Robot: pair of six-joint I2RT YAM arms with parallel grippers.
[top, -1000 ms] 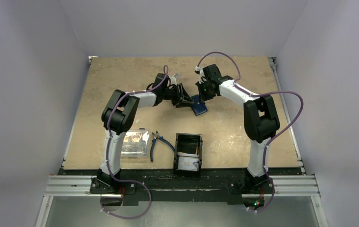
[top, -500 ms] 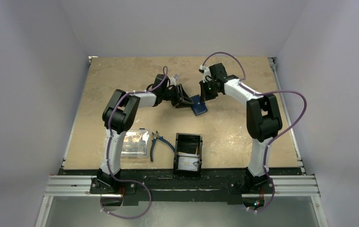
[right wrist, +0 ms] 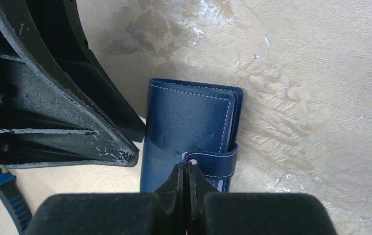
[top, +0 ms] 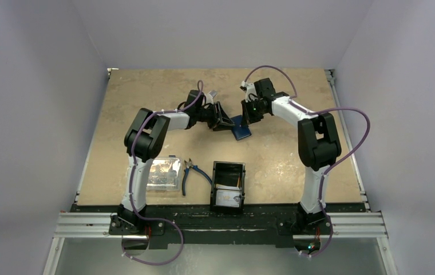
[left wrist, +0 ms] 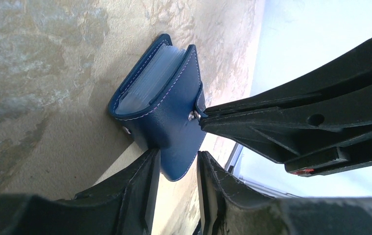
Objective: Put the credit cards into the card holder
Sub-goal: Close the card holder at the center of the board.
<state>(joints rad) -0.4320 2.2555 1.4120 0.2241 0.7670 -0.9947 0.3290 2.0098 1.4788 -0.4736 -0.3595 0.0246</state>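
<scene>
The card holder [right wrist: 189, 122], a small navy folding wallet, lies shut on the tan mottled surface [right wrist: 311, 73] well toward the far side, between the two arms. It looks light, with soft, pliant covers over a stack of clear sleeves [left wrist: 150, 83]. It would likely slide rather than resist a push, so one side needs steadying while the other works. The left pincer [left wrist: 178, 155] stands narrow, its fingers flanking the holder's near edge and seemingly pressing it from both sides. The right pincer [right wrist: 185, 169] has its fingers pressed together at the snap strap [right wrist: 218, 159]; whether it pinches the strap cannot be told. That strap seems the natural place to take hold for opening. The credit cards [top: 228, 197] sit in a black tray [top: 228, 166] near the arm bases; being thin, stiff and slick, they are best taken by an edge. Blue-handled pliers [top: 191, 172] and a clear plastic box [top: 163, 173] lie left of the tray. Plain pale walls close in on three sides.
</scene>
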